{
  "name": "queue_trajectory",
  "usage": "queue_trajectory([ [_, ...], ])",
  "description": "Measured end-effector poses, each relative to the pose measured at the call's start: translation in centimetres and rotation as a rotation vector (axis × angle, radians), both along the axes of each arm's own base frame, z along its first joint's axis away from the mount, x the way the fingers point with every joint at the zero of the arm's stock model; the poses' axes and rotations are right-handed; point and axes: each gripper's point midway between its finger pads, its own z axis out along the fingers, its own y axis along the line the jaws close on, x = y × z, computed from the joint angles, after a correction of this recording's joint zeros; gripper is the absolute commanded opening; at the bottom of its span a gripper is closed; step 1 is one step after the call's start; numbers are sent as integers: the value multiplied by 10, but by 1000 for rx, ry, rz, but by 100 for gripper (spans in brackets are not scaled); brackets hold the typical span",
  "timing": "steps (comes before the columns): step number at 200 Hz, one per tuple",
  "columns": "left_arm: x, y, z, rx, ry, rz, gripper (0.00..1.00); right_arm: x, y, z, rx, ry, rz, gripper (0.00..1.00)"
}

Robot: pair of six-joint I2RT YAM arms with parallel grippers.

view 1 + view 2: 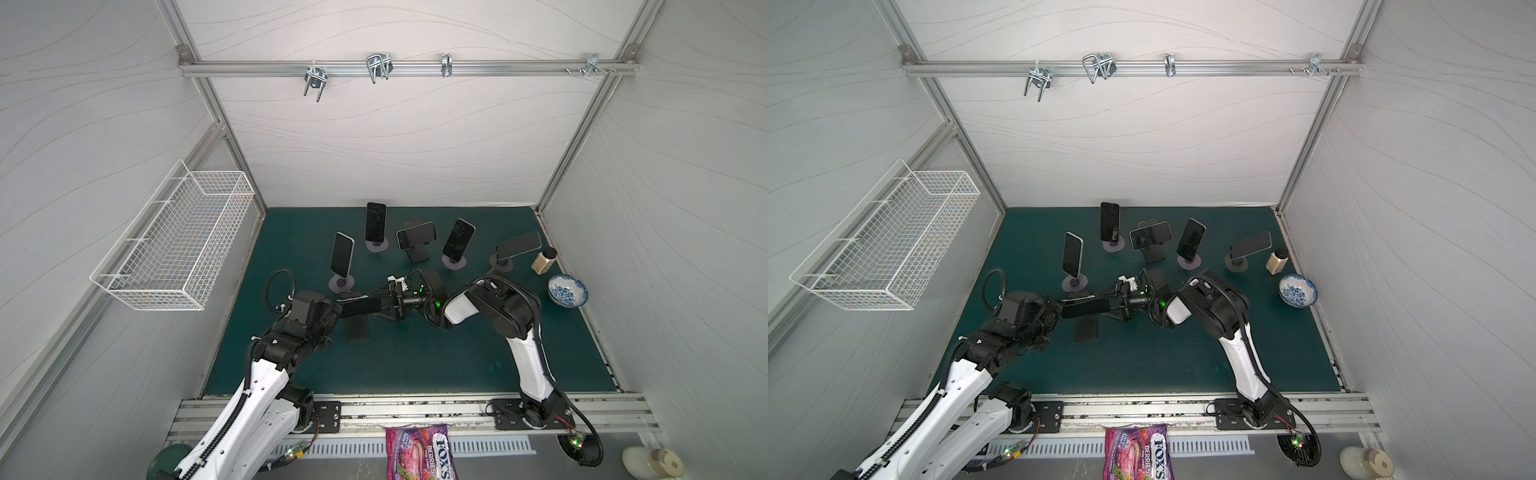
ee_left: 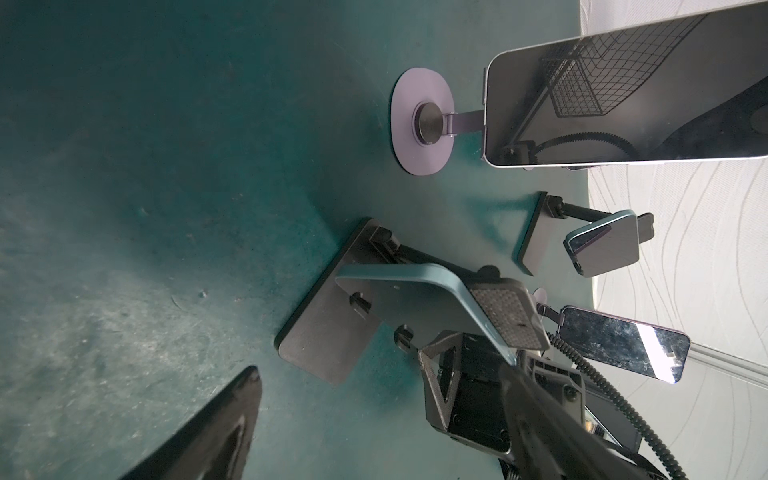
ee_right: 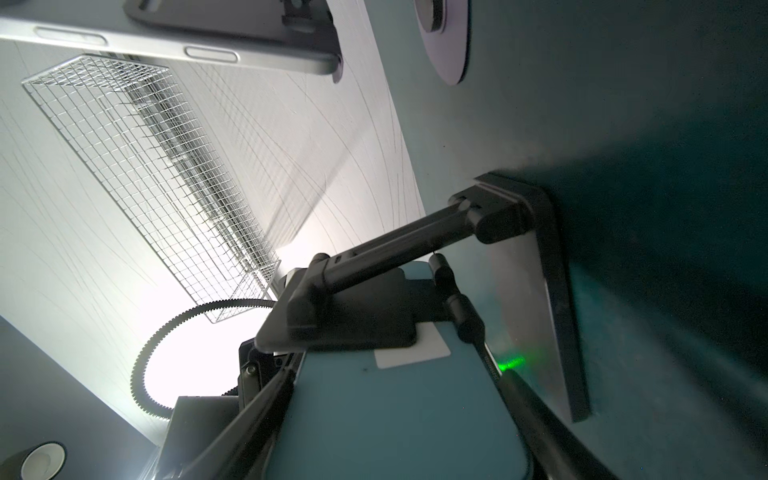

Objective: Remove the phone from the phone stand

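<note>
Phone [image 2: 415, 303], blue-backed, leans in the cradle of the black phone stand [image 3: 353, 316] about mid-mat, nearer the front than any other on the mat. Ahead of it the green mat [image 1: 395, 365] lies bare up to the front rail [image 1: 415, 409], beyond which a candy bag [image 1: 419, 455] lies. The stand's flat rectangular base [image 2: 320, 340] rests on the mat, and two small hooks [image 2: 359, 301] catch the phone's lower edge.

The right gripper [image 3: 395, 374], reaching across the middle, is clamped on the phone's two long edges, a ribbed pad [image 2: 507, 324] pressed to one of them. The left gripper [image 2: 380, 370] faces it from the other side, fingers spread wide and closed on nothing. One finger [image 2: 224, 419] hangs over bare mat, apart from the base's corner. Whether the other touches anything I cannot tell.

Left of the stand the mat is free to its left edge. Just behind and to the left, a phone on a round-footed stand [image 1: 341, 259] is the nearest obstacle. Farther back four more phones [image 1: 376, 222] [image 1: 415, 235] [image 1: 458, 240] [image 1: 518, 245] on stands fan out, the farthest near the back wall [image 1: 395, 158]. A bottle [image 1: 544, 260] and a patterned bowl [image 1: 567, 291] sit close to the mat's right edge, right of the right arm [image 1: 528, 353]. A wire basket [image 1: 174, 241] juts from the left wall [image 1: 104, 104] above the mat's edge, and hooks [image 1: 377, 66] hang on a rail [image 1: 498, 66] across the back wall.
</note>
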Motion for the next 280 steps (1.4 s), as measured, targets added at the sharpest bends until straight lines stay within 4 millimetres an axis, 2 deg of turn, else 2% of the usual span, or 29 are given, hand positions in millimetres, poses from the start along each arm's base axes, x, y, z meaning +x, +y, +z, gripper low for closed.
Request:
queue_trajectory([
  [165,0,1,2,17,-4,-12,91,1,-2,1,15,9,-7,45],
  [203,5,4,17,59,-45,-29,91,2,-3,1,17,8,-13,43],
  [245,17,6,47,104,-119,-49,91,4,-4,5,29,12,-19,42],
  [280,21,8,56,148,-144,-73,92,5,-5,7,36,12,-21,40],
])
